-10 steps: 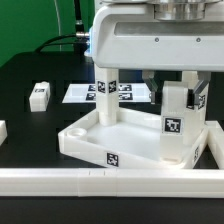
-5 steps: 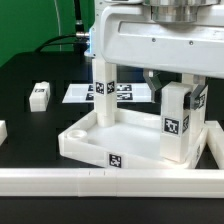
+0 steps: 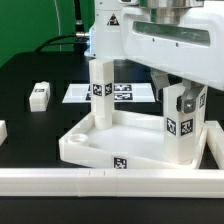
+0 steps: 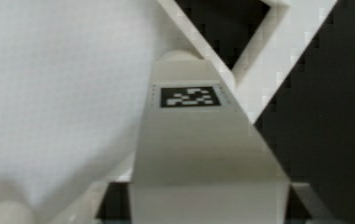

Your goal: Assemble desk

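The desk's white tray-like tabletop (image 3: 95, 140) lies near the front rail. One white square leg (image 3: 101, 90) stands in its back corner, leaning a little. A second tagged leg (image 3: 177, 125) stands in the corner at the exterior view's right. My gripper (image 3: 183, 98) comes down from above and is shut on the upper part of that leg. In the wrist view the same leg (image 4: 200, 150) runs away from my gripper (image 4: 206, 205) toward the tabletop. It fills the gap between the dark fingers (image 4: 295, 203).
A loose white leg (image 3: 39, 95) lies on the black table at the exterior view's left, and another white part (image 3: 3, 130) shows at that edge. The marker board (image 3: 125, 93) lies behind the tabletop. White border rails (image 3: 80, 182) run along the front and right.
The held leg has turned in place. The tabletop has turned a little with it, and the back leg now leans more. The grip is unchanged.
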Controlling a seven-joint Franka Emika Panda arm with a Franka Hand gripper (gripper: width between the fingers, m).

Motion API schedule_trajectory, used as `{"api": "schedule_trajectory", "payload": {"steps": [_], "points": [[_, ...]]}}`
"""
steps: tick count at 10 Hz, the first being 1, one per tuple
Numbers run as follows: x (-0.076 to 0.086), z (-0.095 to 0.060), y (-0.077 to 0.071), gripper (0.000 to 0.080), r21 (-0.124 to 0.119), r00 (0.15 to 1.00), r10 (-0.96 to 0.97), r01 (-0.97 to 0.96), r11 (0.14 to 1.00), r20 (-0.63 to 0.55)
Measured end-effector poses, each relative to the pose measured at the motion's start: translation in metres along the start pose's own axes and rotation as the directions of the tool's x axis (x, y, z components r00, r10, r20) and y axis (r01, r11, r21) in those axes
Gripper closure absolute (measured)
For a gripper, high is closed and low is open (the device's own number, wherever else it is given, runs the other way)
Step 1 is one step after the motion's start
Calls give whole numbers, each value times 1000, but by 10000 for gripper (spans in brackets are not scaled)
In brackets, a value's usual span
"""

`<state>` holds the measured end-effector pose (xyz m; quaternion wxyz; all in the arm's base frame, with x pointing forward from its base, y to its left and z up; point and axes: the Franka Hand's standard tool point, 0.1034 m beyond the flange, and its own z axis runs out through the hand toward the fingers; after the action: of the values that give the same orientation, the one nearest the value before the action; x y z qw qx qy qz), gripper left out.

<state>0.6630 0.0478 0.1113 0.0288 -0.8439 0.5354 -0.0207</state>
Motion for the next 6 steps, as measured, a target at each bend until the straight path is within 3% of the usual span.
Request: {"api": "schedule_trajectory", "payload": {"steps": [2,6], "points": [[-2,1,0,507,-8,972,237,-237,972,9],[-9,1,-1,507,-31,881,473,-473,881,12]]}}
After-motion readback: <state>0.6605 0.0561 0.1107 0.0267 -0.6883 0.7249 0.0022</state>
